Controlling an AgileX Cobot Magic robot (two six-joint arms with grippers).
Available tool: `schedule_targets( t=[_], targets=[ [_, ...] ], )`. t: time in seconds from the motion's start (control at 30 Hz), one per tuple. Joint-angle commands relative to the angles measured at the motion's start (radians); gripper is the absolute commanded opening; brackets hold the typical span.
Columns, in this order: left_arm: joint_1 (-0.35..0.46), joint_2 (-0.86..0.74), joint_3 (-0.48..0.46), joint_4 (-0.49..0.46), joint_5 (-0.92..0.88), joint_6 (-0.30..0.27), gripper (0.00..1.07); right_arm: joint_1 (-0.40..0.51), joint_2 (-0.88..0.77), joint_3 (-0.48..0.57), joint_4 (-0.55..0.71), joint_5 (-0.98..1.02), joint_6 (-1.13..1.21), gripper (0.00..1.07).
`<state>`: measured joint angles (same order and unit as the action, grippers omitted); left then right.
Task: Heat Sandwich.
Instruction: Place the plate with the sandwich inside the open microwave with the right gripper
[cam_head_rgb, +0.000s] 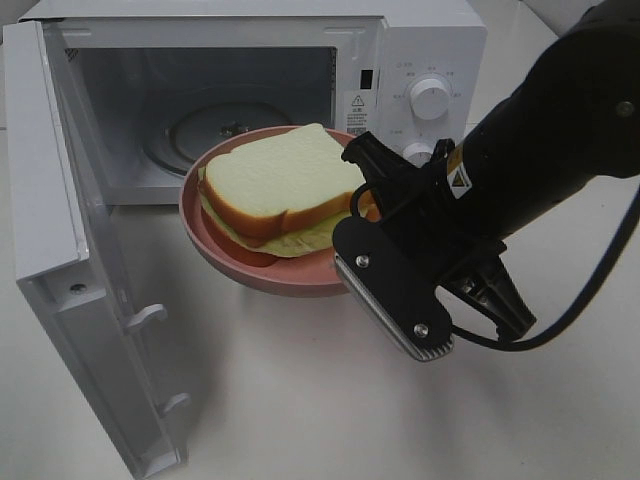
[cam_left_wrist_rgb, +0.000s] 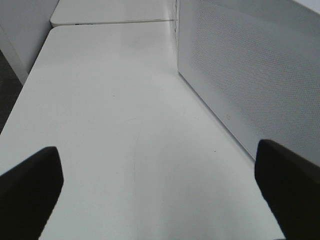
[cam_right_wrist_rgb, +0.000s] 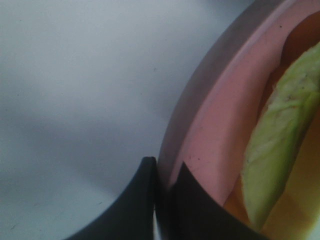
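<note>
The sandwich (cam_head_rgb: 280, 180), two pale bread slices with tan crust and yellow-green filling (cam_right_wrist_rgb: 280, 140), lies on a round pink plate (cam_head_rgb: 215, 255). The plate hangs in the air just in front of the open microwave (cam_head_rgb: 430, 50). My right gripper (cam_head_rgb: 365, 205) is shut on the plate's right rim; the right wrist view shows its fingertips (cam_right_wrist_rgb: 165, 175) pinching the pink rim (cam_right_wrist_rgb: 215, 130). In the left wrist view my left gripper (cam_left_wrist_rgb: 160, 195) stands open over bare table, with nothing between its dark fingers (cam_left_wrist_rgb: 30, 185). It does not show in the exterior view.
The microwave door (cam_head_rgb: 60, 200) swings wide open to the left, reaching toward the table's front. A glass turntable (cam_head_rgb: 200, 125) lies inside the cavity. The microwave's perforated side wall (cam_left_wrist_rgb: 250, 65) stands beside my left gripper. White table (cam_head_rgb: 300, 400) spreads below the plate.
</note>
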<state>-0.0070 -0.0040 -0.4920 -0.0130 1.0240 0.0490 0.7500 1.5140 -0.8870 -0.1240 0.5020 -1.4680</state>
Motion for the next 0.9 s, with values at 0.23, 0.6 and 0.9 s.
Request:
schedule_targets(
  t=[0.23, 0.6, 0.9],
  targets=[
    [-0.002, -0.028, 0.001, 0.0, 0.003, -0.002, 1.06, -0.003, 0.065, -0.079, 0.008, -0.023, -0.011, 0.0],
    [-0.002, -0.028, 0.001, 0.0, 0.003, -0.002, 1.06, -0.003, 0.145, -0.156, 0.008, -0.024, -0.011, 0.01],
    [-0.002, -0.028, 0.001, 0.0, 0.003, -0.002, 1.06, -0.003, 0.225, -0.241, 0.007, -0.023, -0.007, 0.01]
  ],
)
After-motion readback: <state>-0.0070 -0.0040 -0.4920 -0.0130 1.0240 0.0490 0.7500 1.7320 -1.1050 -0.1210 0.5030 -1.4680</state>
